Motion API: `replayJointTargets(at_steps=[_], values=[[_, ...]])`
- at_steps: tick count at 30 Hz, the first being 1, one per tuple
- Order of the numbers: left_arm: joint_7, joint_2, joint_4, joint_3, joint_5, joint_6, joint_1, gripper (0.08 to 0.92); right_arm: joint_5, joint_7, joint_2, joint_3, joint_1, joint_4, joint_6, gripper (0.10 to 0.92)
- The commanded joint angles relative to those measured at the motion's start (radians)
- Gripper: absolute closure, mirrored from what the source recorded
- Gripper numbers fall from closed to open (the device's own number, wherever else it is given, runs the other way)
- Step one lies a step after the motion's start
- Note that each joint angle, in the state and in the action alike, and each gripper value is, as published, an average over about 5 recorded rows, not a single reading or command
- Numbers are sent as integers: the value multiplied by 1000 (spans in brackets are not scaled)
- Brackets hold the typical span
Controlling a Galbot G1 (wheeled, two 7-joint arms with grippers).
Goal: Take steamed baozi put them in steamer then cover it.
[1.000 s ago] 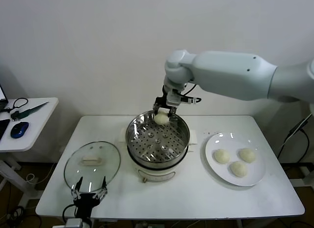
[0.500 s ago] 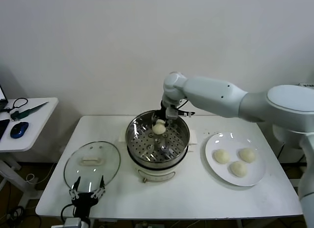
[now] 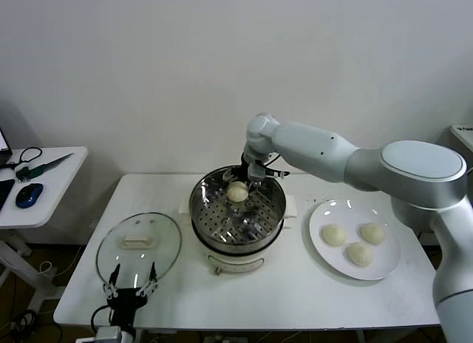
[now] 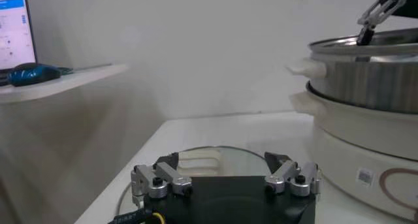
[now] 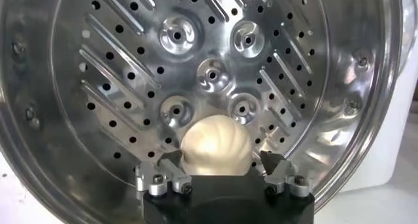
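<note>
The steamer (image 3: 275, 210) stands mid-table, its perforated tray (image 5: 215, 72) showing. One baozi (image 3: 236, 192) lies on the tray at the far side, also seen in the right wrist view (image 5: 217, 147). My right gripper (image 3: 248, 182) is down inside the pot over it, open, with a fingertip on either side of the bun (image 5: 221, 161). Three more baozi (image 3: 334, 235) (image 3: 372, 233) (image 3: 360, 254) sit on the white plate (image 3: 319, 247) to the right. My left gripper (image 3: 131, 285) is open and empty at the table's front left edge (image 4: 224, 161).
The glass lid (image 3: 139, 243) lies flat left of the steamer, just beyond my left gripper, also in the left wrist view (image 4: 209, 155). A side table (image 3: 44, 173) with a mouse stands at the far left.
My right gripper came down into the steamer with the baozi. The bun now rests on the tray and the jaws have opened. The left arm stayed put.
</note>
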Motion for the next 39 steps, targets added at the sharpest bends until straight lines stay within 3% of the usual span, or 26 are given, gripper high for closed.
replayJointTargets(at_steps=[1,6,10,14,23,31,39], values=[[0,-5,-10,4,6,2,3,177,490,-120,-115,-197,276,176,-74,203],[1,-9,-17,11,10,3,5,177,938,-264,-300,-456,530,348,-428,202],[3,-7,-21,15,12,0,6,177,999,-250,-471,-570,614,488,-755,203],[4,-6,-29,15,9,-1,3,177,928,-197,-617,-652,580,565,-902,203],[5,-9,-26,17,10,-3,1,177,799,-132,-738,-437,216,470,-982,203],[6,-9,-22,11,18,-1,3,177,763,-118,-690,-128,-124,307,-997,203],[6,-10,-16,4,25,-2,10,177,718,-127,-610,-43,-213,174,-979,203]])
